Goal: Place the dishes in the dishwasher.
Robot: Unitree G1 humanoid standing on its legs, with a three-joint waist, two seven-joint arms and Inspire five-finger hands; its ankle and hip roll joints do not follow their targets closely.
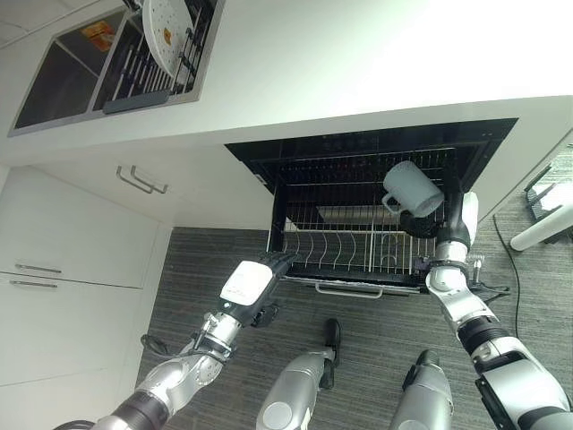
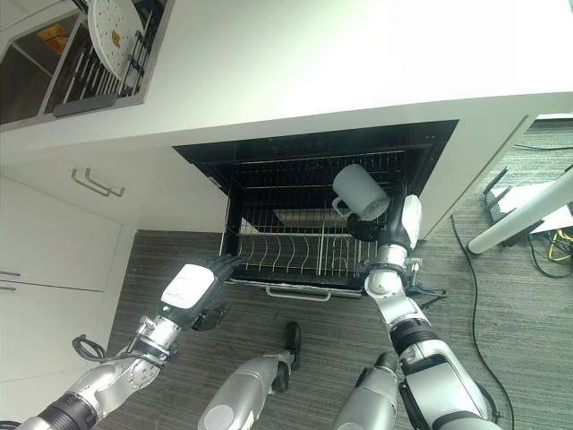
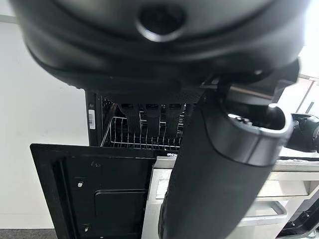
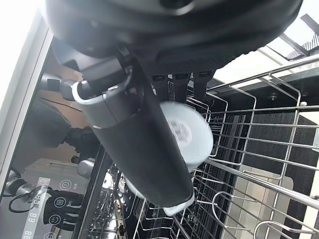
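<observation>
A pale grey mug point(image 1: 414, 190) is held tilted above the right end of the pulled-out dishwasher rack point(image 1: 349, 255); my right hand point(image 1: 448, 228) holds it from below. In the right wrist view the mug's base point(image 4: 192, 137) shows past my thumb point(image 4: 134, 139), with the rack wires point(image 4: 259, 149) behind it. My left hand point(image 1: 255, 285) is open, its fingers straight, and holds nothing just off the rack's front left corner. A white plate point(image 1: 166, 34) stands upright in the drying rack in the sink at the far left.
The dishwasher's black opening point(image 2: 304, 157) sits under the white countertop point(image 1: 358, 63). White cabinet fronts with metal handles point(image 1: 141, 182) lie to the left. The rack's front handle point(image 1: 349, 289) faces me. A white pole point(image 2: 524, 215) and cables cross the floor at the right.
</observation>
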